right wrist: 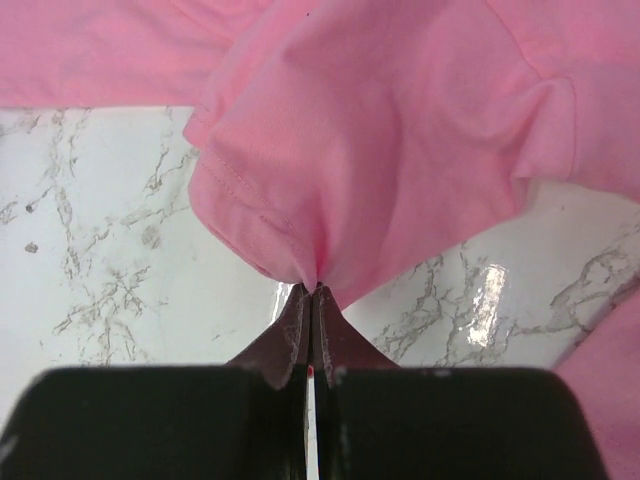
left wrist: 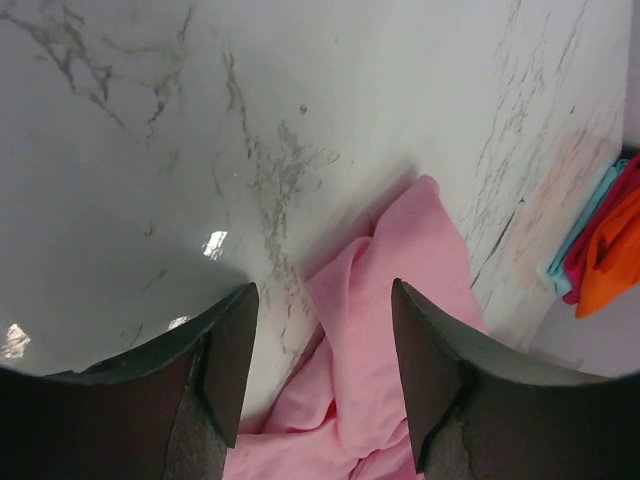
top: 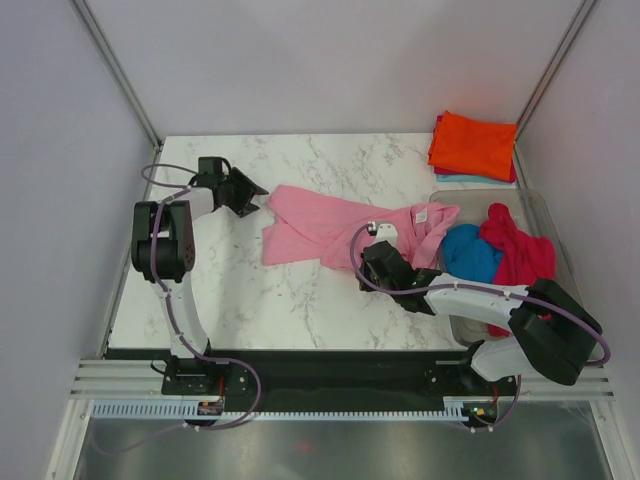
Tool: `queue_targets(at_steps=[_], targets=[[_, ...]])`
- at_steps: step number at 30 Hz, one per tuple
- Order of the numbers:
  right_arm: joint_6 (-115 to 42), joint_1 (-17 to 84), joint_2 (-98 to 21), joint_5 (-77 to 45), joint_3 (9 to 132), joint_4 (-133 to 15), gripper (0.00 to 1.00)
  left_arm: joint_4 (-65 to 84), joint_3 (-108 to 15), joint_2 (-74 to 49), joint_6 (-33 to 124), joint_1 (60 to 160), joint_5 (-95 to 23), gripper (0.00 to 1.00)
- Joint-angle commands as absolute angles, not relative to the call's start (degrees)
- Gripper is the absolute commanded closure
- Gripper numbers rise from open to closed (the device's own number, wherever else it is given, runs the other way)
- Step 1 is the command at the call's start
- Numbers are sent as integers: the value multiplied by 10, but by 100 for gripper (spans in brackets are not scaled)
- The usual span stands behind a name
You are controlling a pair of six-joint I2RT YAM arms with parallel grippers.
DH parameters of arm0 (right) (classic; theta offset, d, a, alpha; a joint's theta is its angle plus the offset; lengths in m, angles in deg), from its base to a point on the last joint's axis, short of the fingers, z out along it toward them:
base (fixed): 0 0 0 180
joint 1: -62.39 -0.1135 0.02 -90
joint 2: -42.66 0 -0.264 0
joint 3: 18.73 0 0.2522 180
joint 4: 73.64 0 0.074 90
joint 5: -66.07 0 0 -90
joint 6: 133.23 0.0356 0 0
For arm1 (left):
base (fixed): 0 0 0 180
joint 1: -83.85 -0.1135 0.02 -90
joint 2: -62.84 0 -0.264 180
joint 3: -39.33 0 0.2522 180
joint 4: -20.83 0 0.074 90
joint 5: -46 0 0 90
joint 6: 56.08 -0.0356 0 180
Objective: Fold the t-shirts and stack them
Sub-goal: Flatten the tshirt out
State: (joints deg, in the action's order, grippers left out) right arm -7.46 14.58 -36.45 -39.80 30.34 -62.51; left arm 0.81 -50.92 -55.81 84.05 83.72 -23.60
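Observation:
A light pink t-shirt (top: pixel 330 222) lies crumpled across the middle of the marble table (top: pixel 250 290). My left gripper (top: pixel 252 196) hovers open at the shirt's left end. In the left wrist view its jaws (left wrist: pixel 325 292) stand wide, with pink cloth (left wrist: pixel 400 290) below and between them but not pinched. My right gripper (top: pixel 374 250) is at the shirt's near edge. In the right wrist view it (right wrist: pixel 314 288) is shut on a gathered fold of the pink t-shirt (right wrist: pixel 380 150). An orange t-shirt (top: pixel 473 145) lies folded on a pale blue one (top: pixel 462 178) at the back right.
A clear bin (top: pixel 552 215) at the right holds a bright blue t-shirt (top: pixel 468 252) and a crimson-pink one (top: pixel 518 246), both bunched. The folded stack (left wrist: pixel 610 250) shows at the right edge of the left wrist view. White walls enclose the table on three sides.

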Motion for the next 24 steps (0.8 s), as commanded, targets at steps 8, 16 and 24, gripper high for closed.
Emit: queue_targets(at_steps=[8, 16, 24], targets=[[-84, 147, -375, -382, 317, -652, 100, 68, -491, -591, 886, 851, -206, 48], [-82, 148, -366, -395, 313, -652, 100, 74, -531, -583, 856, 860, -197, 98], [-84, 159, -297, -422, 416, -496, 100, -161, -582, -313, 658, 858, -355, 98]])
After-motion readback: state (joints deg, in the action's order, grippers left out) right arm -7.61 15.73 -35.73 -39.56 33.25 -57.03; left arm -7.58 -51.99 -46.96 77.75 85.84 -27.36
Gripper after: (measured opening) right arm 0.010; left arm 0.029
